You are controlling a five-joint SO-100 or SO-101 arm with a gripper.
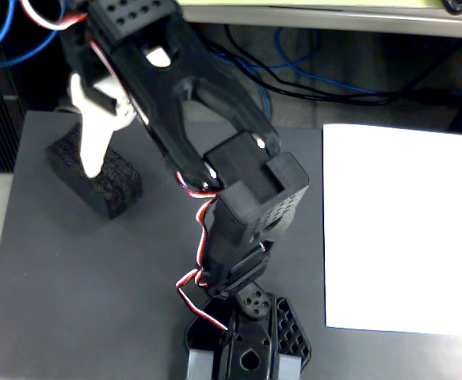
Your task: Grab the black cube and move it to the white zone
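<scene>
The black cube is a rough foam block lying at the far left of the grey table in the fixed view. My gripper hangs right over it. Its white finger points down onto the block's top, near the middle. The other finger is hidden under the black arm body, so I cannot tell whether the jaws are closed on the block. The white zone, a tall white paper sheet, lies at the right side of the table, far from the block, with nothing on it.
The arm's base stands at the table's near edge in the middle, and its links rise up and left across the view. Blue and black cables lie beyond the table's far edge. The grey tabletop ends close to the block on the left.
</scene>
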